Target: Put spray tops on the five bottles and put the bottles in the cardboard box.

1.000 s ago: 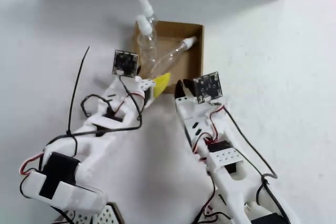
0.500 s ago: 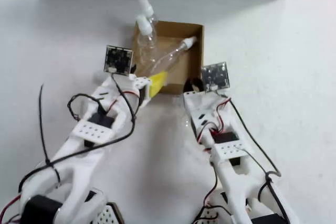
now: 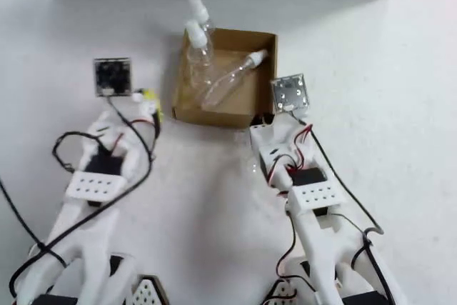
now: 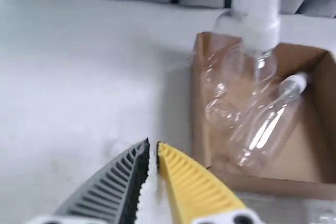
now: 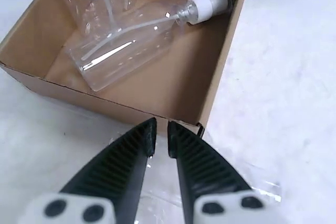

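Since a second ago the left gripper has drawn off the box toward the left of the frame and now hangs over the table. The right gripper has crept up to the box's lower right corner. Both pairs of fingers sit all but together, holding nothing.

I count three capped bottles inside. Two bottles lean in the upper left corner with their spray heads out over the rim, and a third bottle lies slantwise across the floor. By that count two remain. A clear shape lies on the table under the right gripper; I cannot tell if it is a bottle.

Open table spreads wide on either side. The box's lower right part is free, though the right gripper is close to its wall.
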